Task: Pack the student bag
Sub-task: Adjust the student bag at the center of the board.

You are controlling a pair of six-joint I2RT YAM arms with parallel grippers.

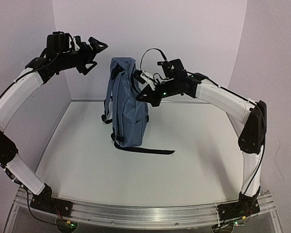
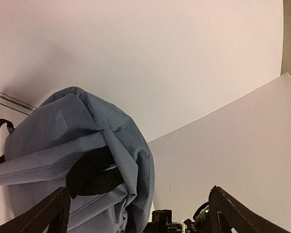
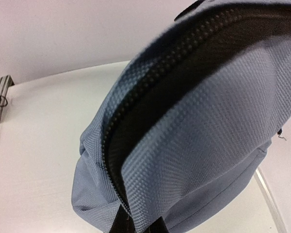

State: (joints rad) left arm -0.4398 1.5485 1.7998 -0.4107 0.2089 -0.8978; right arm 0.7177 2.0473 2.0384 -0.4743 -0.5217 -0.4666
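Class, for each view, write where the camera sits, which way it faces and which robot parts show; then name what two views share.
Top external: above and behind the arms, facing down at the upright student bag; both arms show.
Left wrist: high left of the bag, facing its top; the open left gripper frames it.
Right wrist: at the bag's zipper; the right gripper pinches fabric.
All three share the bag.

A white desk [image 1: 87, 165] fills the middle, edged at 6 o'clock by an aluminium rail [image 1: 145, 211]. Plain pale walls enclose it: a back wall [image 1: 184, 29] at 12 o'clock, a left panel [image 1: 19, 34] at 9 and a right panel [image 1: 276, 58] at 3. The light is soft, even and faintly lilac.
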